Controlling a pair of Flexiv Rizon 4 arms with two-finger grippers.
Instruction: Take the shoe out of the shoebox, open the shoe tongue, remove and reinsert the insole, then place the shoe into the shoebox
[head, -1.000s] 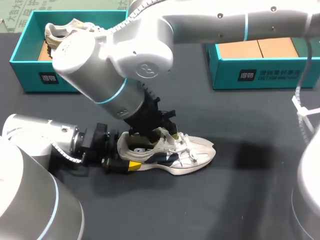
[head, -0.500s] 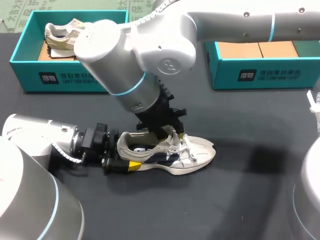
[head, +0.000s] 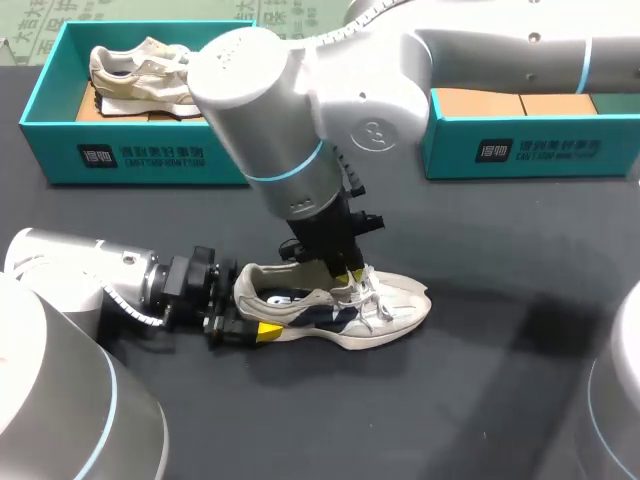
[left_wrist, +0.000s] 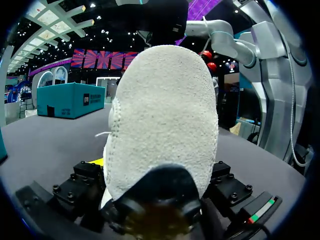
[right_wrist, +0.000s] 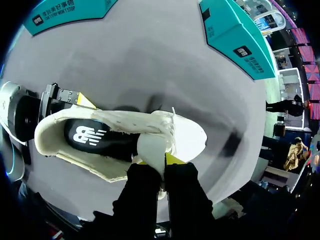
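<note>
A white sneaker (head: 385, 305) lies on its sole on the dark table, toe to the right. My left gripper (head: 250, 310) has the heel (left_wrist: 165, 115) between its wide-set fingers, touching it from both sides. From above, my right gripper (head: 350, 275) comes down at the laces. In the right wrist view this gripper (right_wrist: 155, 161) is shut on the white tongue (right_wrist: 150, 145), its yellow tips pinching it. The dark insole (right_wrist: 95, 136) with a white logo shows inside the shoe's opening.
A teal shoebox (head: 60, 150) at the back left holds a second beige shoe (head: 140, 75). Another teal box (head: 520, 150) stands at the back right. My right arm's bulky elbow (head: 290, 100) hangs over the table's middle.
My right arm has swung to the right above the shoe, and its fingers have closed on the tongue. The left gripper and the shoe have stayed put.
</note>
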